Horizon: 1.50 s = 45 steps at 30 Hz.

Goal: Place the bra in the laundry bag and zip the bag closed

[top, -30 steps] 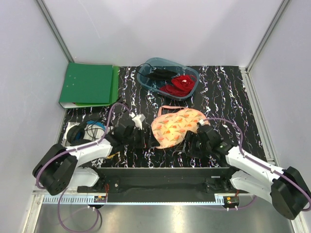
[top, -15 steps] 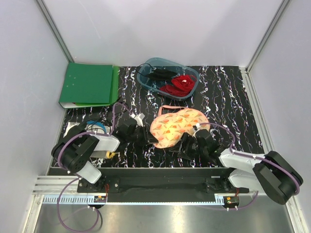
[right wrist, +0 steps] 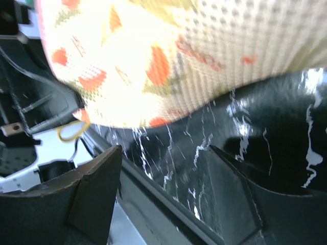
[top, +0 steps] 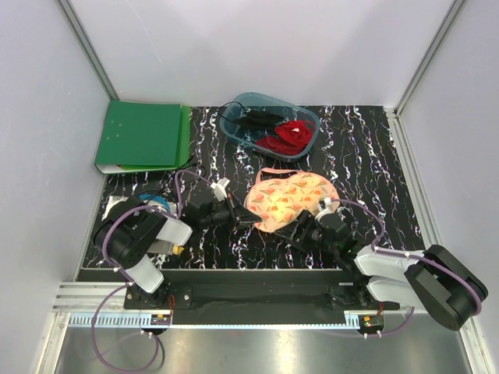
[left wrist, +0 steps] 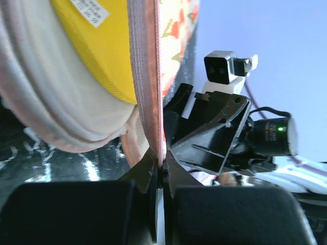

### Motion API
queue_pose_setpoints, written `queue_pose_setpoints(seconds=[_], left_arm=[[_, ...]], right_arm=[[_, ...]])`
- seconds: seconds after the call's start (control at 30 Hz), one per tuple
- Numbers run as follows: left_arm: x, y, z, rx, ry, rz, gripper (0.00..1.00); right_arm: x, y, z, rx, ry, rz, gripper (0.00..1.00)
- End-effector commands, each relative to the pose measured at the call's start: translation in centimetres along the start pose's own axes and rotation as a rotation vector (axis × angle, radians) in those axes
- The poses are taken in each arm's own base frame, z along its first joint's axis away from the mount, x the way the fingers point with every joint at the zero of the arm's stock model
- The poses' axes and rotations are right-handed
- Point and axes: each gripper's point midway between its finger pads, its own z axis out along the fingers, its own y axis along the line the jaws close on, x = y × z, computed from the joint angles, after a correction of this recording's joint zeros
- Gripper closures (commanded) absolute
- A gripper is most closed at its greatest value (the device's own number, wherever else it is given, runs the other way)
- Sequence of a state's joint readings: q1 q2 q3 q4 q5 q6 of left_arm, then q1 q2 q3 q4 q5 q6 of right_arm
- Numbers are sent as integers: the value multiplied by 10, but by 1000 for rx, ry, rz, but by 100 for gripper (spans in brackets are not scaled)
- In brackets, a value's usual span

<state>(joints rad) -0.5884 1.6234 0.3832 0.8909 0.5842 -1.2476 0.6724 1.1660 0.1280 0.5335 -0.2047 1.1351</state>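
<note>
Both fingers of the left hand (left wrist: pixel 159 171) are clenched on the pink trim (left wrist: pixel 145 76) of the laundry bag (top: pixel 292 199). The right hand (right wrist: pixel 163 158) is spread open, holding nothing, just beside the bag's near edge. The yellow bra (left wrist: pixel 97 56) sits inside the bag against its pale lining (left wrist: pixel 46 102). The bag lies on the desk (top: pixel 366 156).

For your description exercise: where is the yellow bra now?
Left wrist view: the bra sits inside the laundry bag, which lies near the front between the left gripper and right gripper.
</note>
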Motion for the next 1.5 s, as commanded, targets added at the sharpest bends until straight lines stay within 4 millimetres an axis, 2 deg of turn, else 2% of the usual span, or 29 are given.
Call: queue_pose_setpoints(seconds=[0.0, 0.13, 0.17, 0.2, 0.23, 0.27, 0.43, 0.47, 0.5, 0.57, 0.6, 0.7, 0.77, 0.83, 0.87, 0.93, 0.97, 1.0, 1.07, 1.1, 1.17, 1.2, 1.23, 1.27, 1.3, 1.33, 1.43, 1.47], left_arm=[[0, -26, -3, 133, 13, -20, 100], [1, -23, -4, 126, 5, -30, 100], [0, -22, -4, 122, 1, -30, 100], [0, -24, -4, 126, 0, -28, 100], [-1, -24, -4, 126, -2, -28, 100], [-1, -25, -4, 129, -1, -28, 100], [-3, -28, -4, 113, -3, -5, 100], [-5, -30, -4, 113, -9, 8, 100], [-4, -24, -4, 82, -5, 15, 100], [-7, -29, -4, 73, -15, 53, 100], [-8, -19, -4, 20, -16, 69, 100], [-17, -12, -7, -79, -42, 156, 99], [-19, -4, -12, -165, -42, 185, 85], [-29, -5, -13, -201, -71, 258, 78], [-29, 0, -16, -234, -65, 259, 67], [-38, -1, -19, -272, -98, 320, 51], [-38, 6, -24, -316, -99, 324, 35], [-45, 3, -29, -337, -141, 383, 24], [-42, 9, -37, -402, -152, 430, 19], [-49, 3, -43, -419, -206, 486, 20], [-35, 6, -49, -438, -209, 531, 23], [-35, 7, -52, -456, -250, 548, 29], [-23, -1, -54, -428, -262, 586, 34], [-14, 7, -55, -425, -266, 598, 39], [-9, 10, -56, -415, -281, 594, 54], [4, 10, -53, -382, -266, 601, 58], [20, 17, -45, -305, -250, 603, 64], [23, 20, -39, -301, -238, 615, 62]], right_arm=[[-28, 10, 1, -12, -149, 0, 24], [-32, 12, 8, -4, -157, 27, 25], [-31, 5, 11, 13, -155, 45, 26], [-33, 11, 13, -18, -167, 65, 27], [-31, 2, 16, 0, -161, 72, 29], [-33, 8, 18, -27, -168, 75, 30], [-37, 7, 30, -36, -182, 88, 32], [-36, 5, 34, -26, -175, 91, 35], [-39, 10, 36, -42, -181, 90, 38], [-41, 11, 39, -48, -186, 105, 47], [-42, 14, 40, -55, -187, 112, 50], [-39, 15, 42, -26, -161, 129, 63], [-37, 11, 40, 6, -148, 140, 67], [-39, 14, 38, 11, -154, 150, 74], [-37, 8, 38, 42, -149, 157, 77], [-39, 15, 39, 40, -145, 171, 81], [-36, 14, 39, 52, -129, 182, 82], [-37, 19, 40, 47, -124, 197, 83], [-34, 14, 41, 89, -105, 227, 85], [-34, 16, 42, 94, -103, 258, 85], [-33, 15, 42, 103, -97, 308, 86], [-33, 17, 43, 100, -95, 323, 86], [-33, 17, 43, 100, -92, 339, 87], [-33, 19, 43, 99, -90, 366, 87], [-33, 20, 43, 99, -91, 380, 88], [-33, 21, 43, 98, -89, 391, 88], [-34, 27, 42, 84, -85, 434, 88], [-35, 30, 42, 79, -85, 445, 88]])
